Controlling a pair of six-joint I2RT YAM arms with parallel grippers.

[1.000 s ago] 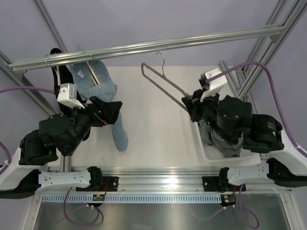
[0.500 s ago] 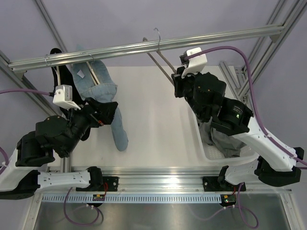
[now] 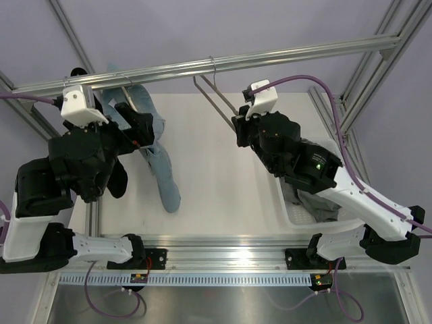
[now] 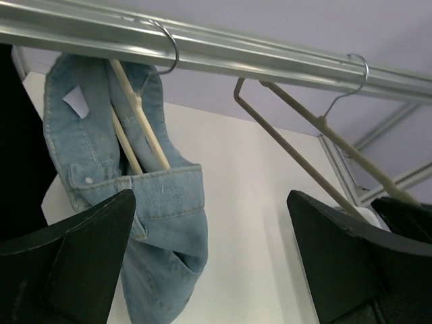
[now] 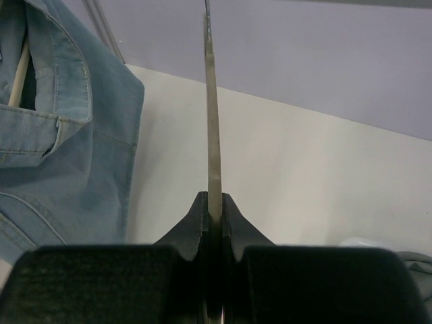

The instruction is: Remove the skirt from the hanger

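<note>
The grey-taupe hanger (image 3: 214,100) is bare, and its wire hook sits over the metal rail (image 3: 290,52). My right gripper (image 3: 241,125) is shut on the hanger's lower bar; in the right wrist view the bar (image 5: 212,135) stands edge-on between the closed fingers (image 5: 214,209). The dark grey skirt (image 3: 314,202) lies crumpled in the white basket (image 3: 290,217) under my right arm. My left gripper (image 3: 140,127) is open and empty beside the hanging jeans; its wrist view shows the hanger (image 4: 304,138) to the right of its spread fingers (image 4: 74,270).
Light blue jeans (image 3: 154,145) hang on a cream hanger (image 4: 138,111) at the rail's left part. A black garment (image 4: 20,142) hangs further left. Frame posts slant up at both back corners. The white tabletop (image 3: 216,175) lies between the arms.
My right arm moved the bare hanger left and a little down, so its hook is now over the rail. My left arm rose toward the jeans.
</note>
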